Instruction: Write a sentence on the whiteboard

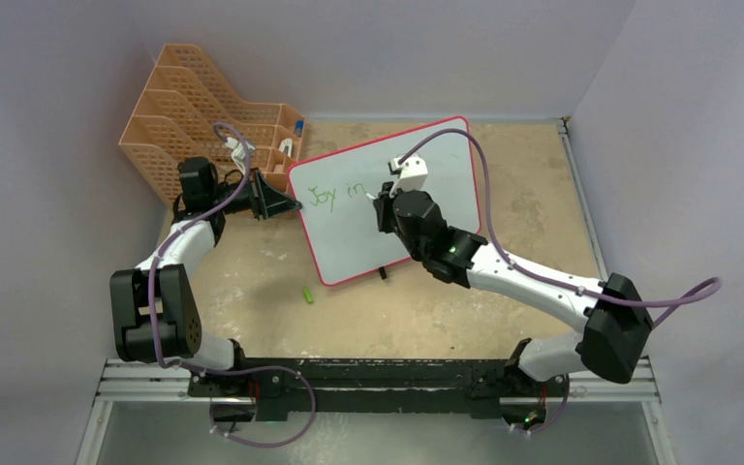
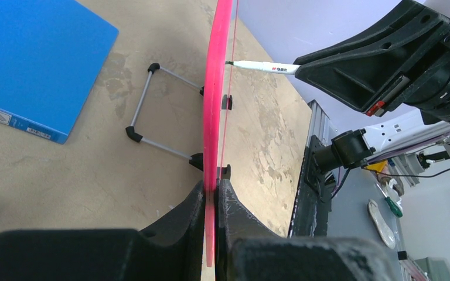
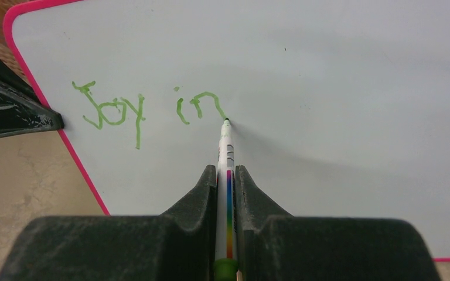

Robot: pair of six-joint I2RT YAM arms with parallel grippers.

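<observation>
Our left arm (image 1: 179, 247) bends forward at the elbow, the left jaws pinched tight on the pink edge of the whiteboard (image 1: 349, 242), which stands tilted mid-counter (image 1: 252, 300). Our right arm (image 1: 528, 279) stretches diagonally inward, the right jaws clamped around a marker (image 3: 227, 152). Its tip touches the board where the sentence (image 3: 137, 120) ends, "Joy in".

Two white-shelled arms (image 1: 533, 281), black joint housings (image 1: 618, 329), looping purple cables (image 1: 485, 174), matte black jaws.
</observation>
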